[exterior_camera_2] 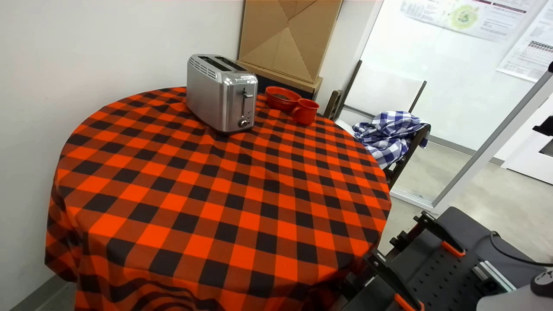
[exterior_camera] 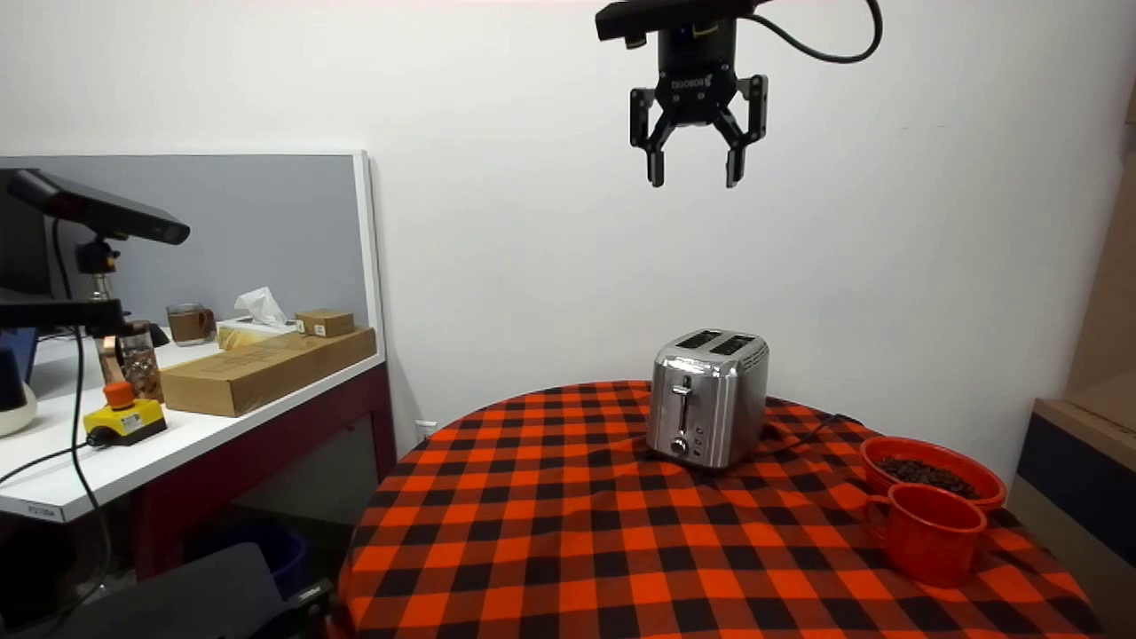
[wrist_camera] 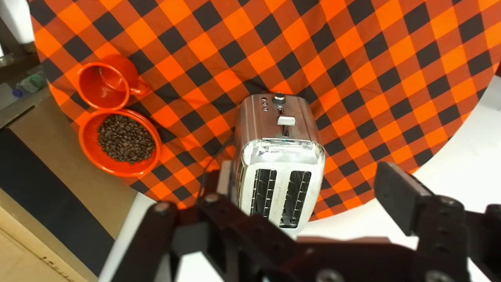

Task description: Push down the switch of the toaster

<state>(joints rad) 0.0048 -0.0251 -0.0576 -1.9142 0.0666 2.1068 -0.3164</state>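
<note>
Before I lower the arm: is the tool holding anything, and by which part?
Nothing is held: the tool hangs open, well clear of the toaster.

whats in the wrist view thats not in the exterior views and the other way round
Only the wrist view clearly shows the wire guides inside the toaster, plus a small green object, too blurred to name.

Only the exterior views, between them, show the yellow box with its orange button, the tissue box and the blue checked cloth.

All share the toaster with its lever, the red mug, the red bowl of dark beans and the checked tablecloth. The open end effector appears in the wrist view and in an exterior view.
</note>
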